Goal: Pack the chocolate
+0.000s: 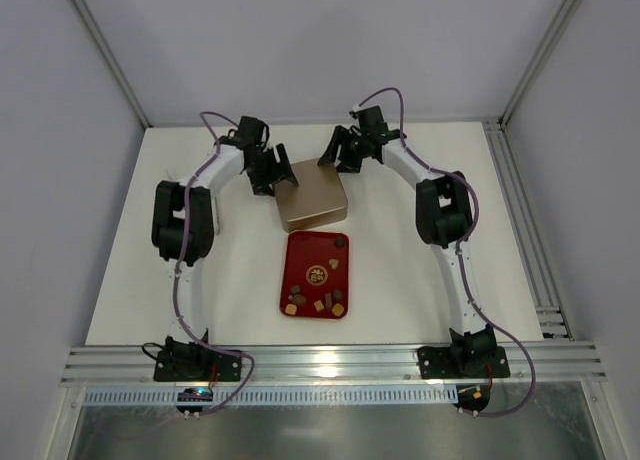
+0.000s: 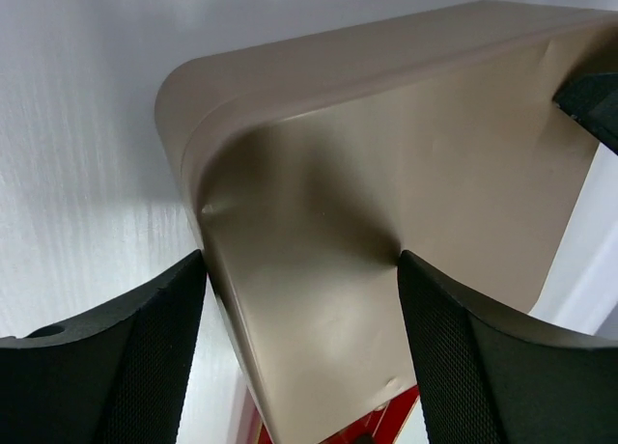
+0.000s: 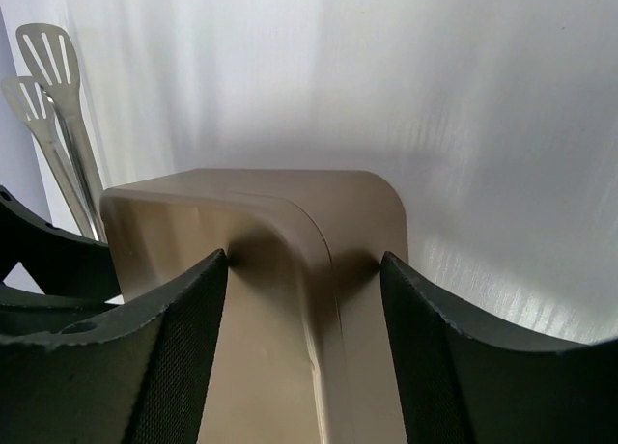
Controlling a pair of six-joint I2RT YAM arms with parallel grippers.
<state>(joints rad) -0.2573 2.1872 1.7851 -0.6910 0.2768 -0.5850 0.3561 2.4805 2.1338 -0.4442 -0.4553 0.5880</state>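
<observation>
Several small brown chocolate pieces lie on the red tray in the middle of the table, one dark round piece at its far right corner. Behind the tray sits the golden-brown tin with its lid on. My left gripper is open at the tin's far left corner; in the left wrist view the left gripper straddles the tin's edge. My right gripper is open at the far right corner. In the right wrist view the right gripper spans the tin's rounded corner.
Metal tongs stand behind the tin in the right wrist view. A strip of the red tray shows below the tin in the left wrist view. Grey walls close the table at the back and sides, and an aluminium rail runs along the near edge.
</observation>
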